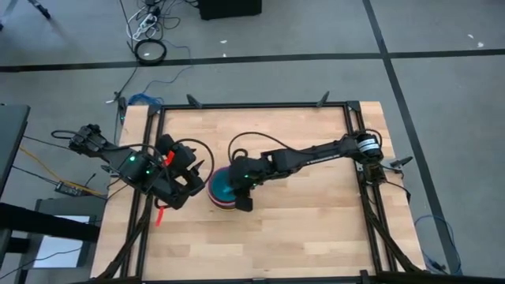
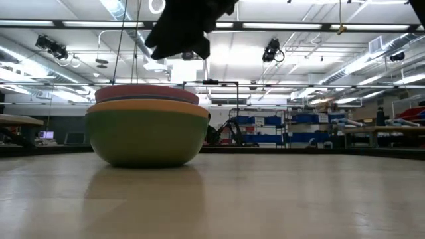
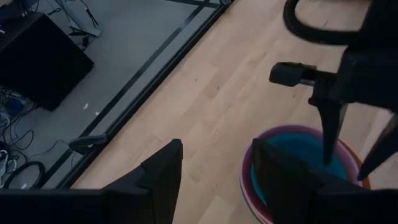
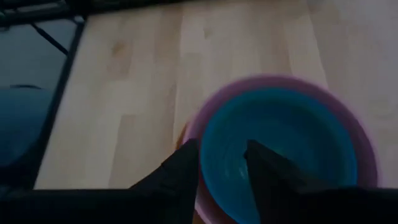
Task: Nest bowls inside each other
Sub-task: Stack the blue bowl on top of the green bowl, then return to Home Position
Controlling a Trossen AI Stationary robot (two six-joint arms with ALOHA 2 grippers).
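Observation:
The bowls stand nested in one stack (image 1: pixel 219 192) left of the table's middle. In the low view the dark green bowl (image 2: pixel 143 136) rests on the wood with the orange bowl (image 2: pixel 146 105) and the pink bowl (image 2: pixel 146 93) inside it. The blue bowl (image 4: pixel 280 149) sits innermost within the pink rim (image 4: pixel 211 118). My right gripper (image 4: pixel 224 168) hovers open just above the stack's near rim, fingers pointing down at a slant, clear of the bowls in the low view (image 2: pixel 182 40). My left gripper (image 3: pixel 214 180) waits open, raised at the stack's left.
A black metal frame (image 1: pixel 252 105) runs round the wooden table (image 1: pixel 316 221). Bare wood lies to the right of the stack and toward the near edge. Cables and a dark box (image 1: pixel 229 8) lie on the floor beyond the far edge.

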